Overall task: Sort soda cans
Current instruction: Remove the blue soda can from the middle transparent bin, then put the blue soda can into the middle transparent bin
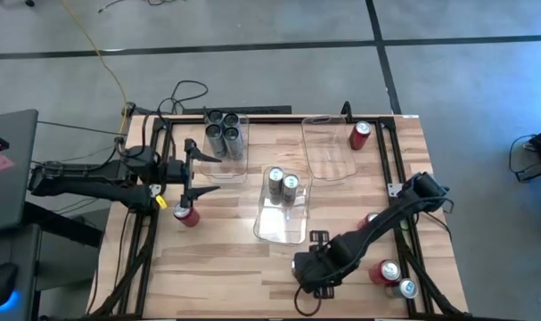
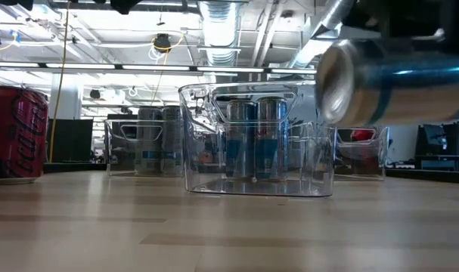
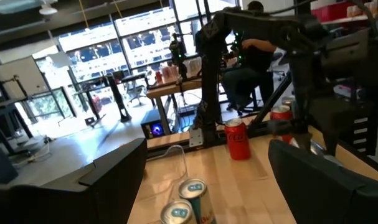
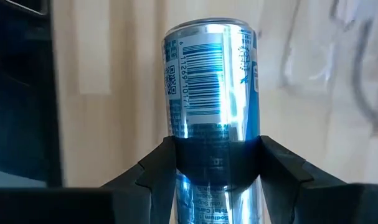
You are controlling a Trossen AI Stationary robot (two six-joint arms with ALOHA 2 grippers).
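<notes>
My right gripper [image 1: 313, 275] hangs over the table's near edge, shut on a silver-blue soda can [image 4: 210, 93]. In the low view this can [image 2: 395, 83] floats level above the wood. My left gripper [image 1: 201, 169] waits open at the table's left, level, touching nothing. The middle clear bin [image 1: 283, 227] has two silver-blue cans [image 1: 283, 185] standing in it. Several dark grey cans [image 1: 225, 134] stand in the far-left bin [image 1: 239, 169]. Red cans stand on the table at the far right [image 1: 360, 134], left [image 1: 187, 214] and near right [image 1: 384, 272], the last beside a silver-blue can [image 1: 406, 287]. My right gripper pinches the can's round side wall [image 4: 213, 134] between its two fingers [image 4: 160, 165], about midway along its length. The fingers come from above, pointing down, and lie across the can. The can lies level, lifted clear of the table, its silver end [image 2: 335, 79] free.
An empty clear bin [image 1: 332, 169] stands at the far right of the table. Dark rails [image 1: 390, 152] run along both table sides. Another red can [image 1: 370, 218] shows partly under the right arm. Bare wood lies near the front left [image 1: 217, 267]. A person sits at a bench beyond the table [image 3: 251, 56].
</notes>
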